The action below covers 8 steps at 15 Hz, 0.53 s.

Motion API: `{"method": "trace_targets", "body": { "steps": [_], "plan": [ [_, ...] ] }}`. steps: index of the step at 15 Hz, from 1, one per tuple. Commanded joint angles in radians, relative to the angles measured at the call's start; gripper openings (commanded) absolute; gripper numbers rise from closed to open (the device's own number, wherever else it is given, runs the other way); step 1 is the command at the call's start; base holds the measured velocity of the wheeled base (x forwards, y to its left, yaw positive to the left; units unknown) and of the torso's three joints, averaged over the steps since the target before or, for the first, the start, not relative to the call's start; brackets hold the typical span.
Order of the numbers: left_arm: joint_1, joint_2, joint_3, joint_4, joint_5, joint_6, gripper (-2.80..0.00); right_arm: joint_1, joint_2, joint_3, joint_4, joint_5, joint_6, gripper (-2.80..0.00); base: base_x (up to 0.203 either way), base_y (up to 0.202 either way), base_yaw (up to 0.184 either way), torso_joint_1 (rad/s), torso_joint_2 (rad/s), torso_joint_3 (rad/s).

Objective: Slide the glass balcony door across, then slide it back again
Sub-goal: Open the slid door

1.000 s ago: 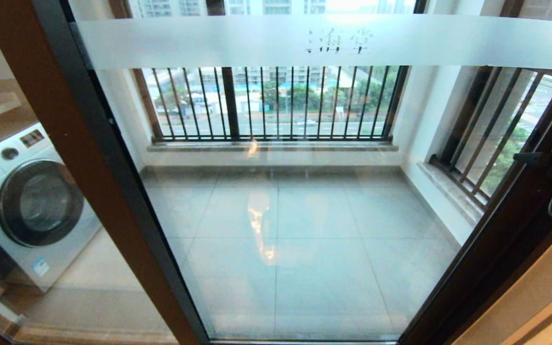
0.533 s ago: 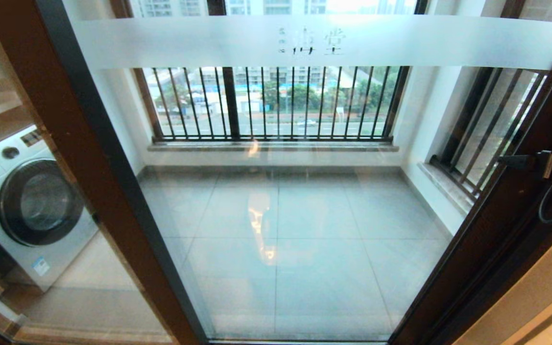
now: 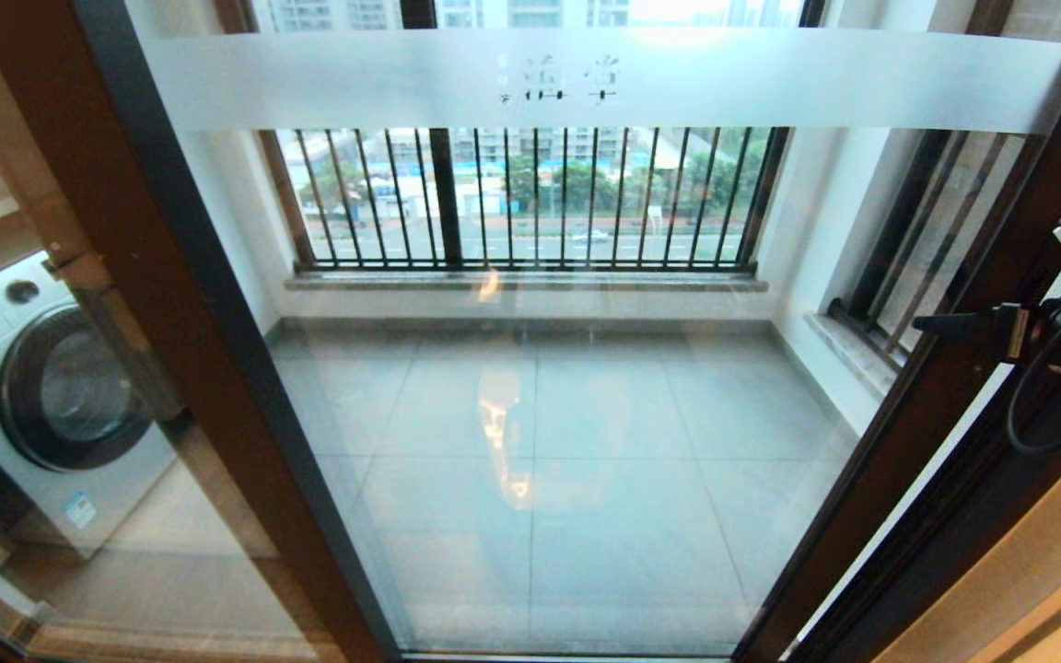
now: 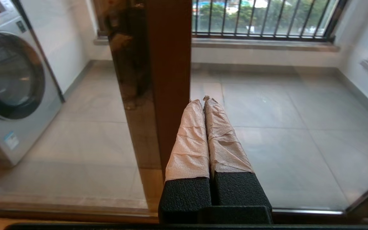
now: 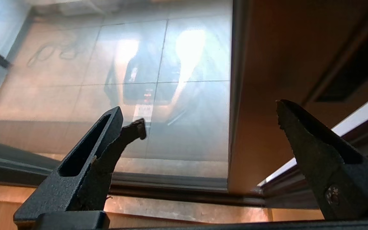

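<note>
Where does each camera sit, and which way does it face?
Head view: high up, looking forward and down through the glass balcony door; right claw at its stile.
Left wrist view: behind the shut left claw, facing a brown frame post, washing machine beyond.
Right wrist view: behind the open right claw, facing the door's stile.
Head and left wrist views share the washing machine.
</note>
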Motion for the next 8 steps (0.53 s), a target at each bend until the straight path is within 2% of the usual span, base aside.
{"method": "trace_targets", "body": {
  "steps": [1,6,8],
  "plan": [
    [0.0,0.001,0.034,-0.001,0.0,0.0,-2.8,-0.011,-0.042,0.011,-0.003,0.0,0.002,0.0,0.0,0.0,0.0,0.0,0.0,0.0],
    [0.0,0.001,0.034,-0.001,0.0,0.0,-2.8,-0.029,-0.199,0.12,-0.001,-0.005,0.0,0.0,0.0,0.0,0.0,0.0,0.0,0.0],
    [0.001,0.001,0.034,-0.001,0.0,0.0,-2.8,-0.051,-0.26,0.143,0.004,-0.035,-0.006,0.0,0.0,0.0,0.0,0.0,0.0,0.0]
  ]
}}
